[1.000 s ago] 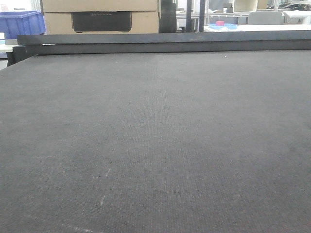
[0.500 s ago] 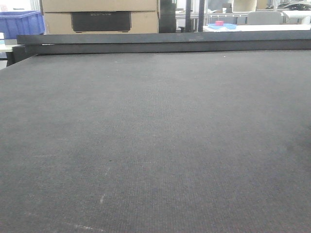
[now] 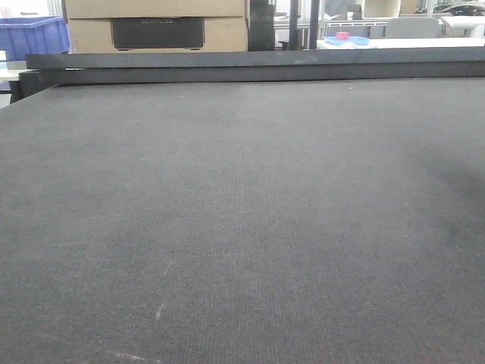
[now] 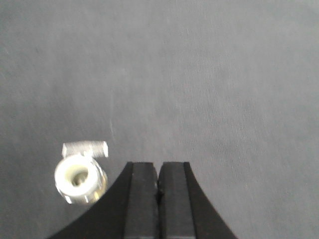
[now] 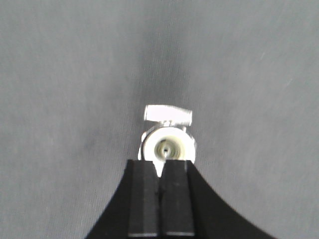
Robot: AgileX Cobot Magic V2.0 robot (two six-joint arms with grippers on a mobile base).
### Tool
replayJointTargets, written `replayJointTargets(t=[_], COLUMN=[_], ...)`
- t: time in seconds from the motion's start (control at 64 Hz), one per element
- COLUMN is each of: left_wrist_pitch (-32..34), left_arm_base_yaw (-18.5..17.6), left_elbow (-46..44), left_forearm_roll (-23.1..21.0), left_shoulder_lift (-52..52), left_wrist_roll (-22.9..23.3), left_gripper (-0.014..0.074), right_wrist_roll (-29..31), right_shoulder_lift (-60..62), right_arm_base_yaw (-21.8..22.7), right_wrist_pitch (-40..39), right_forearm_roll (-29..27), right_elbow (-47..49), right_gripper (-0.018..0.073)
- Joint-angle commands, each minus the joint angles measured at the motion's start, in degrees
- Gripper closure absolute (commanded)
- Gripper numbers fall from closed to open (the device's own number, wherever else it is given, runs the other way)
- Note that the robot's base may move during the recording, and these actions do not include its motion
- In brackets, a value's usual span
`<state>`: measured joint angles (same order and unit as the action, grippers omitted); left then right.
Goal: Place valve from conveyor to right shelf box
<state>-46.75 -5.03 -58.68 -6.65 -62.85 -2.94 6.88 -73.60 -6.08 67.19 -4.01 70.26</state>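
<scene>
The conveyor (image 3: 242,227) is the largest thing here. Its dark grey, finely woven belt spreads beneath both claws and fills the ground of each wrist view. Along the belt's far edge runs a dark rail (image 3: 258,67). Behind that rail stand stacked cardboard boxes (image 3: 155,23), and beside them a blue crate (image 3: 30,36) (only part of it shows at the picture's edge).

The left gripper (image 4: 158,167) hangs over the belt with its two black fingers pressed flat together, with no gap and nothing caught between them. The right gripper (image 5: 160,164) is closed the same way, its pads meeting along a thin seam and holding nothing.

The valve (image 4: 81,177) lies on the belt to the left of the left claw, just beside the finger's outer curve, with its round white opening facing the camera. In the right wrist view a valve (image 5: 167,144) sits straight ahead of the right claw's tips. Its near rim is hidden behind them, so I cannot tell whether metal and pads touch. Nor can I tell whether both views show one and the same valve. Smallest is the short silvery handle (image 4: 84,148), lying crosswise on the side of the body away from the claw.
</scene>
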Motion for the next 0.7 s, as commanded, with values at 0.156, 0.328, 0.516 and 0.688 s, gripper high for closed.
replayJointTargets(t=[0.156,0.328,0.516,0.688], left_wrist_pitch=[-2.3,-2.1,-1.8,-1.8], left_arm_base_yaw=[0.1,0.1,0.1,0.1], left_elbow=[-0.5,-0.5,-0.5,-0.5], left_forearm_roll=[-0.8,-0.8,-0.8,-0.8], left_shoulder_lift=[-0.2,-0.2,-0.2,-0.2], left_wrist_roll=[0.6,0.6,0.6,0.6], left_gripper=[0.0708,0.0708,0.0708,0.0708], right_wrist_roll=[-0.2,-1.4,-1.7,-2.4], right_shoulder_lift=[-8.7,-10.4,-11.0,-11.8], right_arm_base_yaw=[0.2,0.2,0.2,1.1], right_wrist_pitch=[2.8,2.8,2.8,2.8], right_forearm_roll=[0.4,0.4,0.4,0.4], right_elbow=[4.6,4.6,4.6,3.1], right_gripper=[0.0722,0.0608,0.0249,0.0135])
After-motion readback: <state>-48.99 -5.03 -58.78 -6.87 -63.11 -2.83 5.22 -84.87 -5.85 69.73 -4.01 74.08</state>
